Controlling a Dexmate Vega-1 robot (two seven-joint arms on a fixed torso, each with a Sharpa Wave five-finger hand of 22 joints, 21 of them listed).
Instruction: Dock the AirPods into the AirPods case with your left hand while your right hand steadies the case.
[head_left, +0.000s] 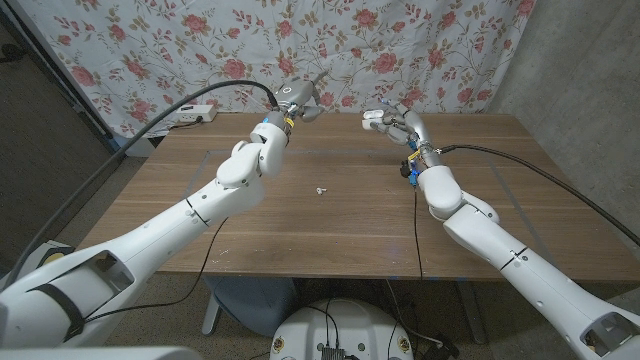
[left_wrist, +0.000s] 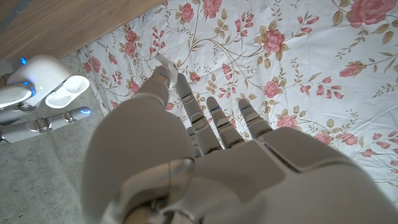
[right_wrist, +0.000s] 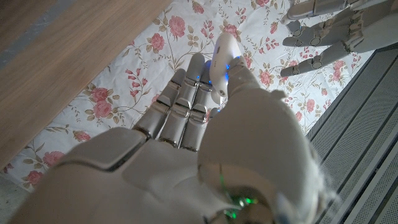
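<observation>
My right hand (head_left: 392, 120) is raised over the table's far side and grips the white AirPods case (head_left: 372, 117) between thumb and fingers. The case (left_wrist: 55, 91) stands open with its two empty wells showing; in the right wrist view the case (right_wrist: 219, 57) sits against the fingers. My left hand (head_left: 298, 101) hovers a short way to the left of it, apart from the case. A small white AirPod (left_wrist: 163, 60) is pinched at the left hand's thumb tip while its other fingers (left_wrist: 211, 121) stay spread. A second AirPod (head_left: 320, 189) lies on the wooden table (head_left: 330, 230) near the middle.
A floral cloth (head_left: 420, 50) hangs right behind the table's far edge. A white power strip (head_left: 190, 116) lies at the far left corner. Black cables (head_left: 520, 165) run from both wrists across the table's sides.
</observation>
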